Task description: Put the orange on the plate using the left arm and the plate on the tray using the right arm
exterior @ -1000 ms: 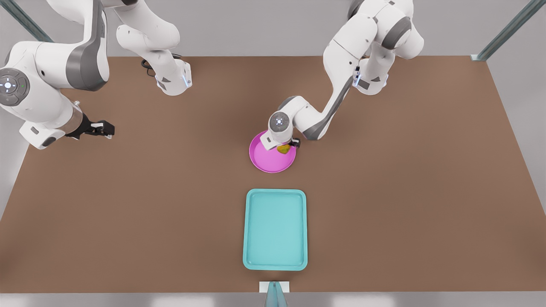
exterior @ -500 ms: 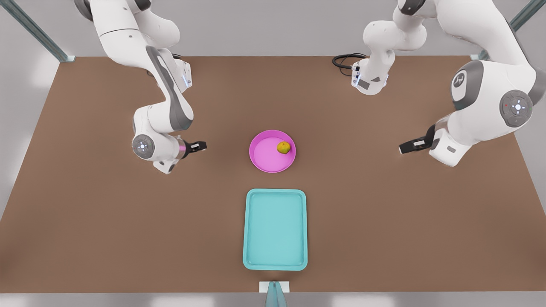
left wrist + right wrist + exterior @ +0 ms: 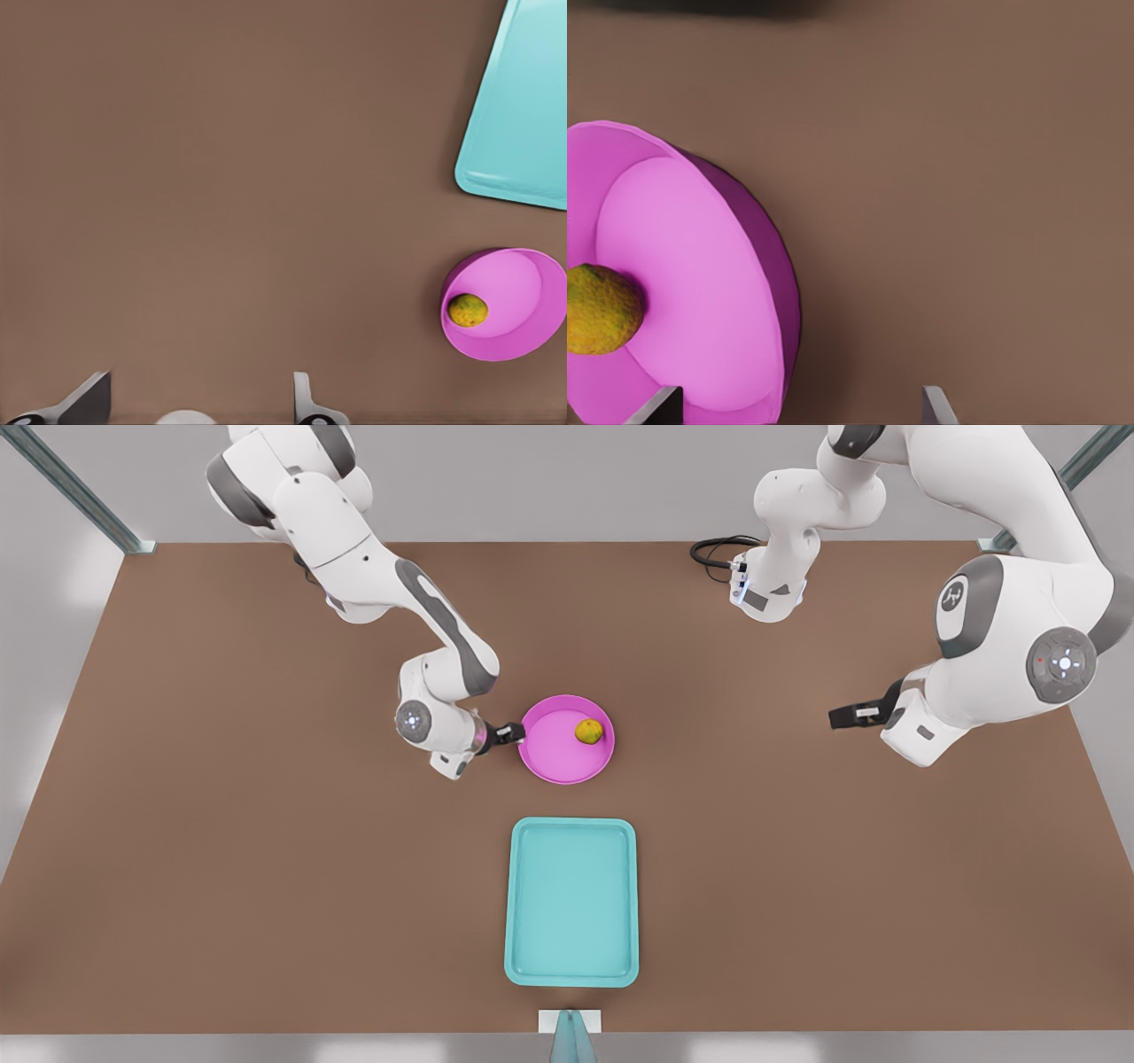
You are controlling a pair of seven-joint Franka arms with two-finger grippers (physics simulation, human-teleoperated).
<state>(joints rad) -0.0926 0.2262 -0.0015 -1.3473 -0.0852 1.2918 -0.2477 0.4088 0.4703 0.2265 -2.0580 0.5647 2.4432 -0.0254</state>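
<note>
The orange [image 3: 589, 732] sits inside the plate [image 3: 554, 766], toward the side on the front view's right, so the first half of the task looks done. The plate rests flat on the bench [image 3: 266, 868], apart from the tray [image 3: 571, 903], which lies nearer the camera in the front view with a strip of bare bench between them.

The step in hand appears to be grasping the plate. The right gripper [image 3: 512, 732] is at the plate's rim on the front view's left, opposite the orange. Its jaws are spread wide, and in the right wrist view the rim falls between the two fingertips [image 3: 664, 405]. Whether they are low enough to bite cannot be told.

To do this well, one finger should go inside the rim and one outside, and they should close firmly on the wall. The lift should be low and the plate kept level, since the round fruit would likely roll toward any dip. The carry to the tray should be slow.

The left gripper [image 3: 846, 715] waits well off on the front view's right, above the bench, jaws parted and empty.
</note>
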